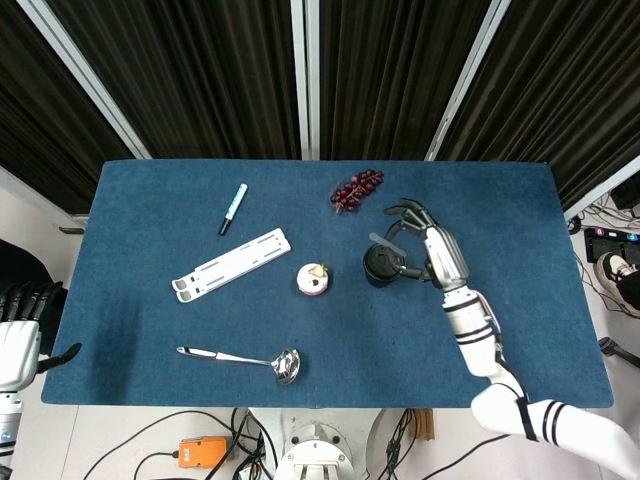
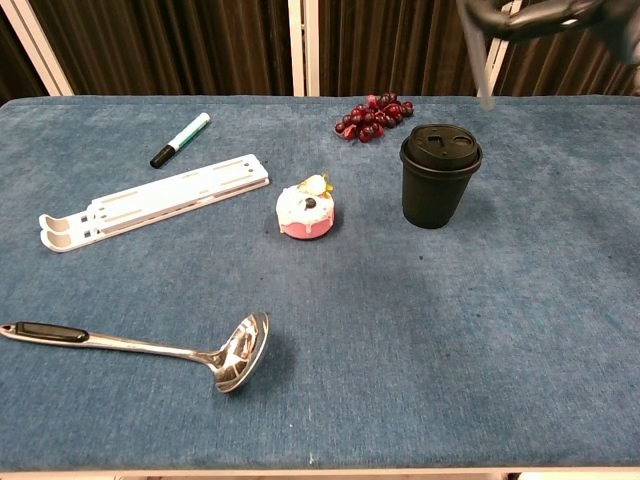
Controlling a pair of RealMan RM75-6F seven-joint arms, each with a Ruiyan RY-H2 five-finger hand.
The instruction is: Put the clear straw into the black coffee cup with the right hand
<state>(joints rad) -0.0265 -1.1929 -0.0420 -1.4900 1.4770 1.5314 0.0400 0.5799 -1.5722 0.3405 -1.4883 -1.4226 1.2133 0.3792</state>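
The black coffee cup (image 1: 383, 265) with its lid on stands upright right of the table's middle, also seen in the chest view (image 2: 440, 175). My right hand (image 1: 428, 248) hovers just right of and above it, pinching the clear straw (image 1: 383, 241). In the chest view the straw (image 2: 477, 50) hangs nearly upright, its lower end a little above and right of the lid, and the right hand (image 2: 548, 12) is cut off by the top edge. My left hand (image 1: 18, 335) rests off the table's left edge, holding nothing.
Red grapes (image 1: 356, 188) lie behind the cup. A small pink-and-white cake (image 1: 314, 279) sits left of it. Further left are a white folding stand (image 1: 231, 265), a marker (image 1: 233, 208) and a steel ladle (image 1: 245, 358) near the front edge.
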